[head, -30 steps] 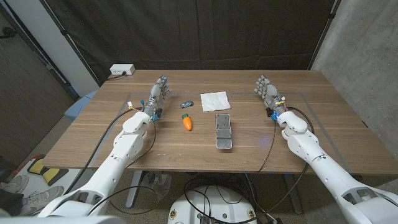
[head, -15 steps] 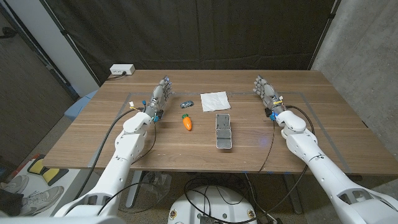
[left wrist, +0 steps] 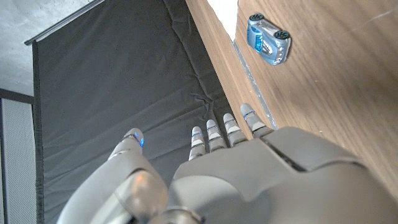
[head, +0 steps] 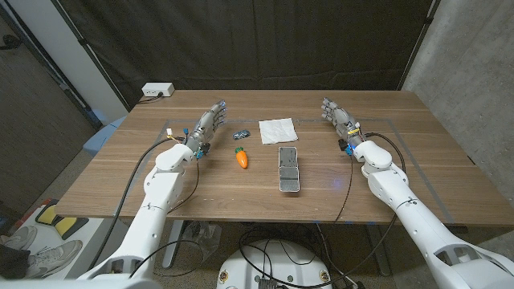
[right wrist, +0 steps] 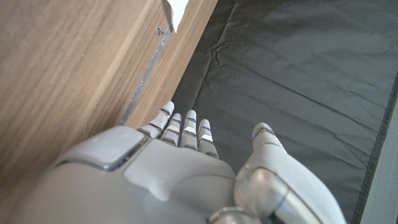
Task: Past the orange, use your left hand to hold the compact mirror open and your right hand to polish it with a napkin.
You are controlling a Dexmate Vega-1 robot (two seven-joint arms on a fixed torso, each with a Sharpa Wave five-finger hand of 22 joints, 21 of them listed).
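Head view: the open compact mirror [head: 288,168] lies at frame centre on the counter [head: 418,172], napkin [head: 276,130] above it, between the left robot hand [head: 208,125] and right robot hand [head: 338,117], both empty, fingers extended. Left wrist view: a small blue toy car [left wrist: 268,40] lies upper right.

A small blue toy car [head: 241,133] sits on the wooden table [head: 120,168], a white power strip [head: 157,90] at the table's 11 o'clock corner, black curtain [head: 265,44] behind, shoes [head: 32,245] on the floor at 8 o'clock.
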